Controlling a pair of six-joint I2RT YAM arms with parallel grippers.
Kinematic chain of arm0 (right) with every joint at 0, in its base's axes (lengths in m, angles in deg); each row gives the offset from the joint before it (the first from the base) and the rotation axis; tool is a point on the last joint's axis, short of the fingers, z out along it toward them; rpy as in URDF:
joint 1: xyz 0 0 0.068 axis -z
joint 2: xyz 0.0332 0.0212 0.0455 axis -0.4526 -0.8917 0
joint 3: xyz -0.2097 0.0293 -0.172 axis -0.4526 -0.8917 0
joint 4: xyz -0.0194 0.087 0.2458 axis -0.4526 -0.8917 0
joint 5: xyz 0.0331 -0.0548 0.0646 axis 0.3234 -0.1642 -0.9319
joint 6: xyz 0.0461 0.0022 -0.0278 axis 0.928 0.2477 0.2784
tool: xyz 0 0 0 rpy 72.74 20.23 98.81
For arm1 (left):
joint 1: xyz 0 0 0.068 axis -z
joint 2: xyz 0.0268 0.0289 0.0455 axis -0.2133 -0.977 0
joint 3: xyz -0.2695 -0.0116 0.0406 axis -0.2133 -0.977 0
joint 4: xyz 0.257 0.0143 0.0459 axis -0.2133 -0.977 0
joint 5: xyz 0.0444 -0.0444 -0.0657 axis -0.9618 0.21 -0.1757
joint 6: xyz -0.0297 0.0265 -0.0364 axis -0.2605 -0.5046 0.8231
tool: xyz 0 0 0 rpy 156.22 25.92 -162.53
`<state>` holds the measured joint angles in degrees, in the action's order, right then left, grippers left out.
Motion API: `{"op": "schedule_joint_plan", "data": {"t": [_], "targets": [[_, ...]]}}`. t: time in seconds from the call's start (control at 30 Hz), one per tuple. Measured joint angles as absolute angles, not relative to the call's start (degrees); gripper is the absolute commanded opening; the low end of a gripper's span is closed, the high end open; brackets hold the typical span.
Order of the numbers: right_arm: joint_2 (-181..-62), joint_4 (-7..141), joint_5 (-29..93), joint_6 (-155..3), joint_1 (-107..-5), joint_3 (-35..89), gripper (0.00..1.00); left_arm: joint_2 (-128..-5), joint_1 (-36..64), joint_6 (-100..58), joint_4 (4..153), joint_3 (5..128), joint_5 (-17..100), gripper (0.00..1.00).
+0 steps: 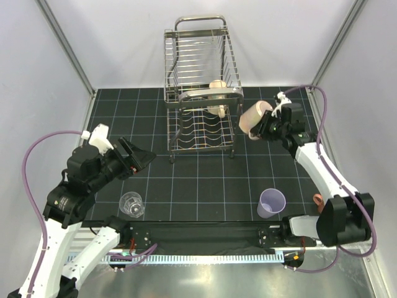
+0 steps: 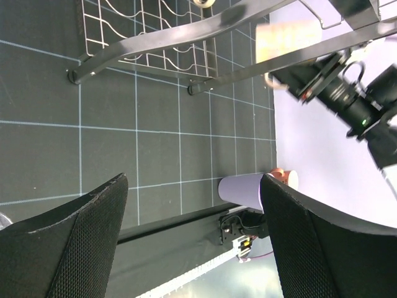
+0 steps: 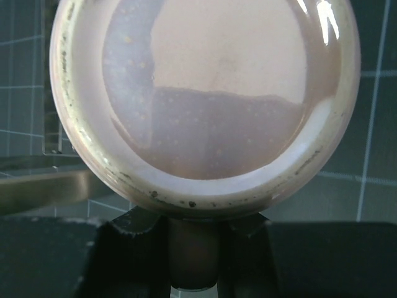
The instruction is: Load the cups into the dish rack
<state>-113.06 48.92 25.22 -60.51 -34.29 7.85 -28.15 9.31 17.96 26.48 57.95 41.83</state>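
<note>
Right gripper (image 1: 268, 126) clamped on pinkish-beige mug (image 1: 253, 118), held clear of the mat (image 1: 205, 180), tipped on its side, just right of dish rack (image 1: 186, 95). Tan mug (image 1: 217, 86) sits in the rack's lower tier. Left gripper (image 1: 141, 160): jaws wide apart, empty. Lavender tumbler (image 1: 271, 203) and clear glass (image 1: 132, 204) stand on the mat near its front edge.

Left arm (image 1: 77, 186) first: chunky black joint housings over smooth white link shells; a white block (image 1: 99, 135) caps the wrist; a lavender cable (image 1: 26, 164) loops off it and runs down the side; now the left gripper (image 2: 193, 183), its fingers (image 2: 80, 248) broad black wedges with a fine mesh texture on the inner faces; the right arm (image 1: 322, 171) matches, white forearm, blocky black shoulder (image 1: 344, 220), its own purple cable (image 1: 310, 87); a small green light (image 2: 363, 122) on its black wrist.
</note>
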Motion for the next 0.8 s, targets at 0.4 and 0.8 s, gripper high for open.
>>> {"op": "schedule_joint_plan", "data": {"t": [0.4, 0.8], "targets": [[-123.60, 57.23, 14.97, -60.79, -34.22, 15.15, 0.04, -27.97, 9.31, 16.43, 25.91, 56.71, 39.82, 0.84], [-131.29, 58.02, 6.12, -60.75, -35.12, 17.62, 0.04, -38.05, 9.31, 16.67, 23.35, 54.68, 33.26, 0.82]]}}
